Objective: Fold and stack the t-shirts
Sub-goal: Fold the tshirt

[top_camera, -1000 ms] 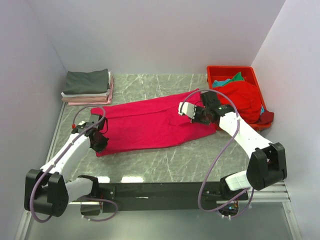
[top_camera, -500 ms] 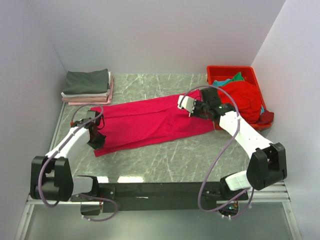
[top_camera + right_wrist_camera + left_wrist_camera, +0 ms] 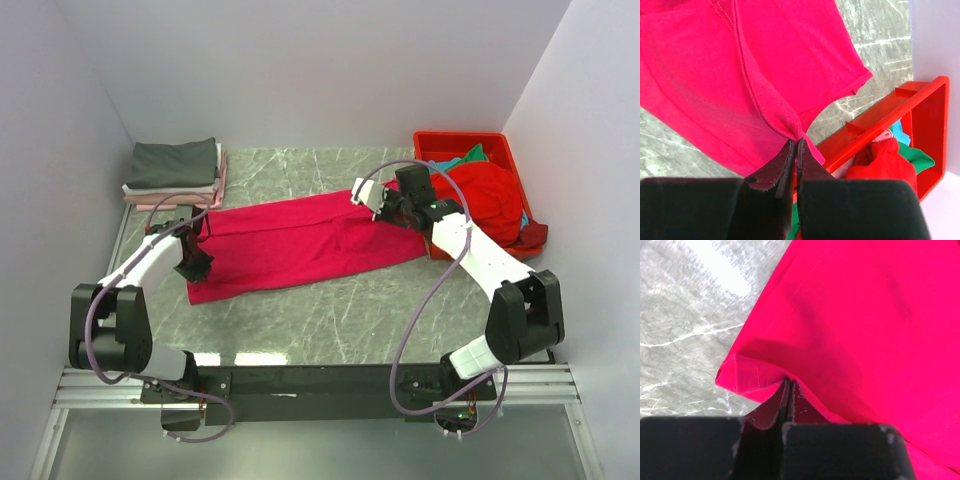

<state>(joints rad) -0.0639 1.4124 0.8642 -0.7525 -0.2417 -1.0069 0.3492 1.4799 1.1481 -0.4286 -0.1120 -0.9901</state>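
A large crimson-pink t-shirt (image 3: 295,245) lies stretched across the middle of the table. My left gripper (image 3: 196,256) is shut on its left hem corner (image 3: 747,372). My right gripper (image 3: 390,207) is shut on a fold at its right end (image 3: 775,107), next to the red bin. A folded stack (image 3: 175,175) with a dark grey shirt on top, white and pale pink below, sits at the back left. A red shirt (image 3: 490,195) and a teal-green one (image 3: 462,158) are heaped in the bin; both also show in the right wrist view, red (image 3: 880,160) and teal-green (image 3: 915,157).
The rigid red plastic bin (image 3: 462,139) stands at the back right against the wall; its rim (image 3: 890,107) is close behind my right gripper. White walls enclose the table on three sides. Bare marble table (image 3: 330,310) lies in front of the shirt.
Both grippers have moved toward the back of the table, drawing the crimson-pink shirt with them. The shirt now lies farther back and looks narrower front to back.
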